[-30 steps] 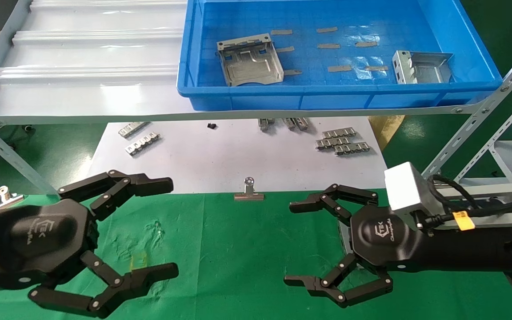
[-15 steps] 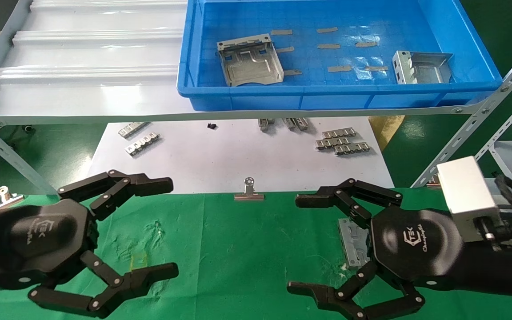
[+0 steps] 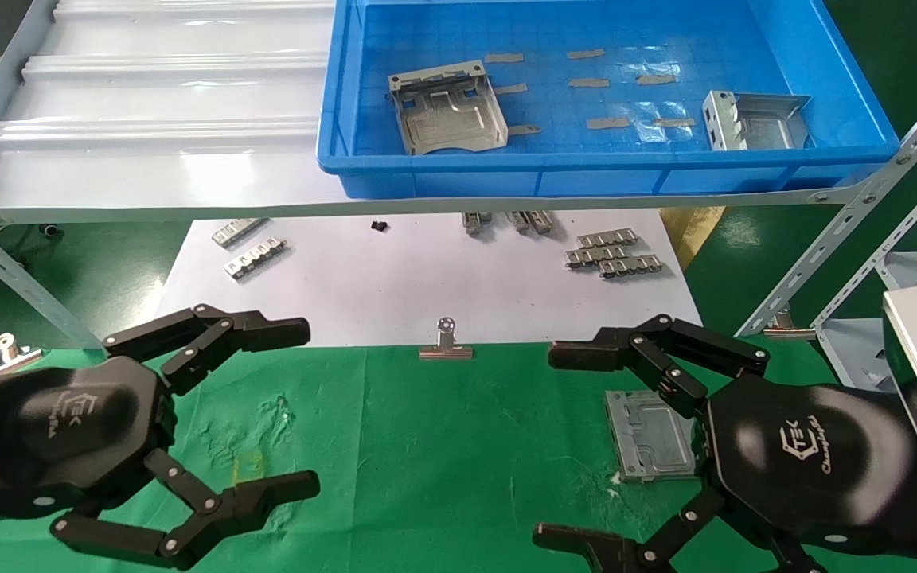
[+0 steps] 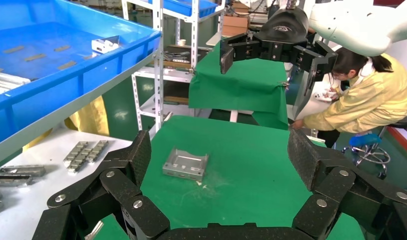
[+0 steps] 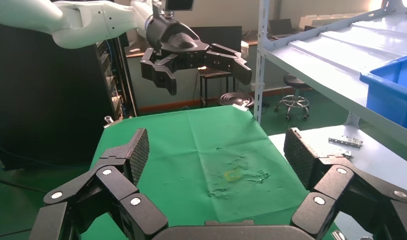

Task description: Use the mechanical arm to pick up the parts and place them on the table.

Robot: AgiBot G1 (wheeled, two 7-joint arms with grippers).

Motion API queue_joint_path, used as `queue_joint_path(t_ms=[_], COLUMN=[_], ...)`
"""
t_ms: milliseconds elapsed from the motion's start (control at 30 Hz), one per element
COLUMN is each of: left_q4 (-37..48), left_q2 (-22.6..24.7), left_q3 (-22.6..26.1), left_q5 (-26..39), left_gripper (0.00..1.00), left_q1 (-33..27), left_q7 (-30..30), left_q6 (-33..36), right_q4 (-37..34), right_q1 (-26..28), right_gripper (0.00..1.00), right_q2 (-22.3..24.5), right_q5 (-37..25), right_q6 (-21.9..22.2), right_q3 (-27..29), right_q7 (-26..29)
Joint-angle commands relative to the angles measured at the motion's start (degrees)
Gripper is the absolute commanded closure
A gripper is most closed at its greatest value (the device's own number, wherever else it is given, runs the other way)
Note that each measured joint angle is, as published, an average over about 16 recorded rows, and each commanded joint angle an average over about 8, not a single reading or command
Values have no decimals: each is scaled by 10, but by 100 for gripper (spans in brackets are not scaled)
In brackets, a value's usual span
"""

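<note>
Green cloth table below a shelf with a blue bin | my right gripper hangs fingers spread, empty, beside one part lying flat on the cloth | two more parts sit in the bin | my left gripper hovers spread wide, empty, well apart.

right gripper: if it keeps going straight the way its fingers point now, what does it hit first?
Likely the left gripper, straight across above the green table. The way between looks free; the right gripper is open, and depth is uncertain.
</note>
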Motion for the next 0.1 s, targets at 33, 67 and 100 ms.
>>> queue_joint_path(t_ms=[33,67,100], left_q4=[0,0,0], left_q2=[0,0,0], left_q3=[0,0,0], left_q5=[0,0,0], left_gripper=[0,0,0], left_q1=[0,0,0], left_q7=[0,0,0], left_q6=[0,0,0], right_q4=[3,3,2], right_q1=[-4,-3,-3], right_gripper=[0,0,0], right_q2=[1,1,1], right_q5=[2,2,2], right_q6=[0,0,0], right_q3=[4,4,3], right_q7=[1,1,0])
